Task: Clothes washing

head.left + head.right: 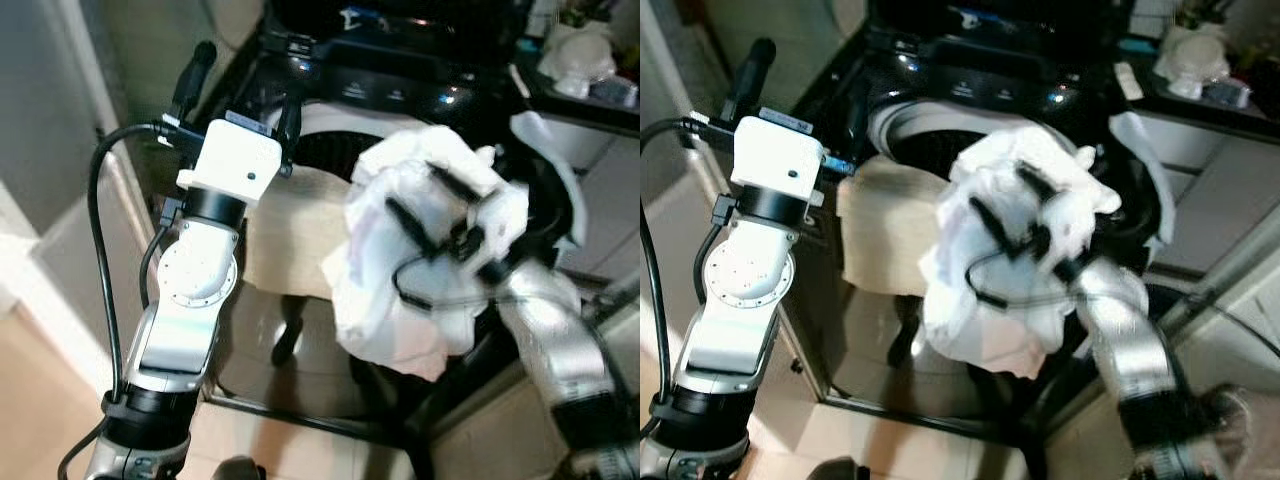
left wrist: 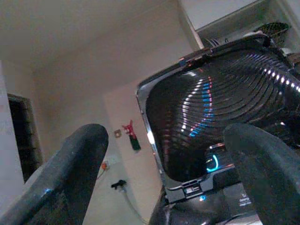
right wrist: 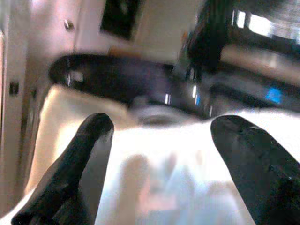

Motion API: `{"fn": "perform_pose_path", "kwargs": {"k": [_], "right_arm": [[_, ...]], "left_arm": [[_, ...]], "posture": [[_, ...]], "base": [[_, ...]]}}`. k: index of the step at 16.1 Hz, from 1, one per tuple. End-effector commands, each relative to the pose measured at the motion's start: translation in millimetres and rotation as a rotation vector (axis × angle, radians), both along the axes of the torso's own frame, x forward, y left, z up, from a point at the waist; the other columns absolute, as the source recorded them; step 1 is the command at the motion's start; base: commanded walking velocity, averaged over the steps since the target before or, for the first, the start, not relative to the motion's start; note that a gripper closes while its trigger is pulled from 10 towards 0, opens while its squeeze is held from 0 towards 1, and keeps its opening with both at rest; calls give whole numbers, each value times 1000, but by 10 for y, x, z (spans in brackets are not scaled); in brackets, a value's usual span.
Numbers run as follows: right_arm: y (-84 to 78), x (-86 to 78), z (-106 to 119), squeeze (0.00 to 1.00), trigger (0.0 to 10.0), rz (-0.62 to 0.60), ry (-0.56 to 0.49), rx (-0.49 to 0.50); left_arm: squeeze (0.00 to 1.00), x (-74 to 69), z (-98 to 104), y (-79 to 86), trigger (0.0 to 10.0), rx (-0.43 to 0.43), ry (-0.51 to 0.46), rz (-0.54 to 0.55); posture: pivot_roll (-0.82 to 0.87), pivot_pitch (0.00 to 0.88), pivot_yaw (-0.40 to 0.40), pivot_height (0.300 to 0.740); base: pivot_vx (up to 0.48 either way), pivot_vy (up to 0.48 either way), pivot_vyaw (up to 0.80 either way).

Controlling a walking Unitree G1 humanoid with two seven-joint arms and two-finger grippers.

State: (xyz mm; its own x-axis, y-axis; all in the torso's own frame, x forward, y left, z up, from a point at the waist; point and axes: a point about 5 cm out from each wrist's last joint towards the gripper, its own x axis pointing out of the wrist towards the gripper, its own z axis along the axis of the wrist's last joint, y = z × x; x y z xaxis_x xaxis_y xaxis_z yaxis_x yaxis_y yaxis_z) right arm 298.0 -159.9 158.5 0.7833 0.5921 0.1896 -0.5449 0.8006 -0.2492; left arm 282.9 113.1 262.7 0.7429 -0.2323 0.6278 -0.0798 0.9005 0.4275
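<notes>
- Laundry corner of a home: pale tiled floor (image 1: 300, 425), grey wall on the robot's left, cluttered tabletop (image 1: 585, 85) at the far right.
- White garment (image 1: 420, 250) was bunched up on the washer's rim in front of the robot, just before and slightly right of the washer opening; it lay beneath the right tool and hung down the washer's front.
- Right tool (image 1: 455, 225) was over the bunched cloth, black fingers (image 1: 410, 225) spread apart, with fabric lying beneath them; the cloth rested on the washer, not carried. In the right wrist view both fingers (image 3: 89, 140) stood wide apart with white cloth across the gap.
- Beige cloth (image 1: 290, 230) lay draped over the near rim of the washer and hung down its front, just left of the white garment.
- Black top-loading washing machine (image 1: 400, 90) stood right behind the garment: lid up, white drum rim showing, glossy control panel at the back.
- Left tool (image 2: 164, 173) was held up at the washer's left side, well clear of both cloths; fingers (image 2: 70, 173) parted wide with nothing between them, pointing at the raised lid (image 2: 215, 108).
- Left arm's white wrist block (image 1: 235, 155) and black cable (image 1: 100, 260) sat near the left front corner of the machine.
- Small white items (image 1: 575, 60) on the tabletop were too blurred to identify.
</notes>
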Motion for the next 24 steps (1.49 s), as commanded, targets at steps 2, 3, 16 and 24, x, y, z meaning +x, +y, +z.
{"fn": "perform_pose_path", "kwargs": {"k": [2, 3, 16, 24], "right_arm": [[-2, 11, -63, 0, 10000, -3, 98, 30], [12, 144, -200, 0, 10000, -154, 193, 97], [371, 467, -140, 0, 10000, -413, 232, 180], [65, 32, -702, 0, 10000, -194, 251, -25]], "left_arm": [[0, 17, -10, -75, 10000, -2, 4, -29], [0, 30, -10, -82, 10000, -1, 3, -27], [0, 110, -131, 3, 10000, -36, 79, 19], [0, 96, -169, 69, 10000, -38, 91, 49]], "posture": [[39, 29, -54, 740], [37, 25, -51, 740], [72, 13, -53, 740], [82, 6, -61, 740]], "base": [[0, 0, 0], [0, 0, 0], [0, 109, 0], [0, 0, 0]]}}
